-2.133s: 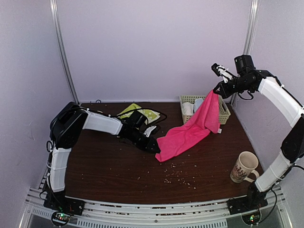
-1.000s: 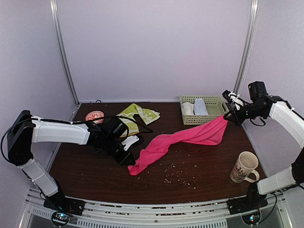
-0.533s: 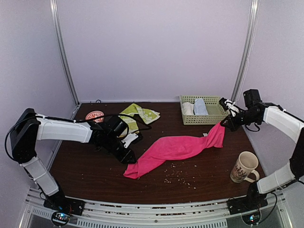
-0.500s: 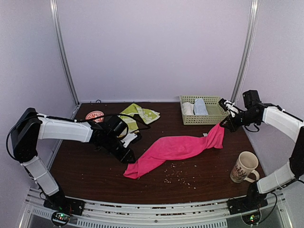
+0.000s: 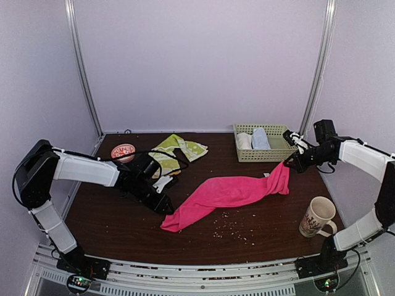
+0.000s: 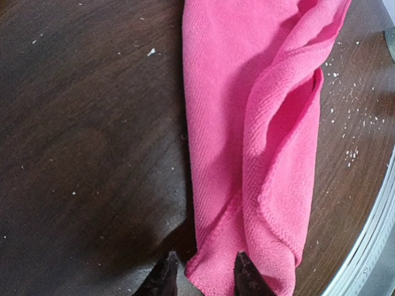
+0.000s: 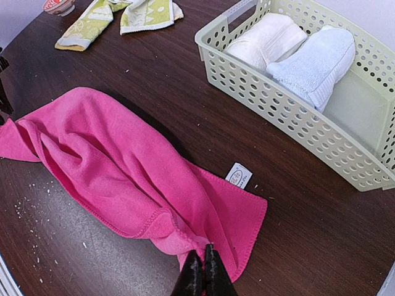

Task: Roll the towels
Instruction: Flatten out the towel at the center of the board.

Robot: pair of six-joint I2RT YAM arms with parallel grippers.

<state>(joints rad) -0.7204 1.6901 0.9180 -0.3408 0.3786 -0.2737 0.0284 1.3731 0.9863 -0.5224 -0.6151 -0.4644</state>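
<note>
This is a robotics lab test cell, not a home. A left arm (image 5: 86, 169) and a right arm (image 5: 364, 154), both white and black, are bolted to a metal rail (image 5: 197, 274) at the near edge of a dark wood counter (image 5: 123, 234). Plain pale walls (image 5: 197, 61) close it in on 3 sides, with bare metal poles (image 5: 80, 68) in the back corners. The household props look staged: a mug (image 5: 316, 216), a plastic basket (image 5: 290, 148), a pink towel (image 5: 228, 192) and scattered crumbs (image 5: 231, 231).

white tag (image 7: 239, 175) on pink towel (image 7: 123, 179), print illegible
</note>
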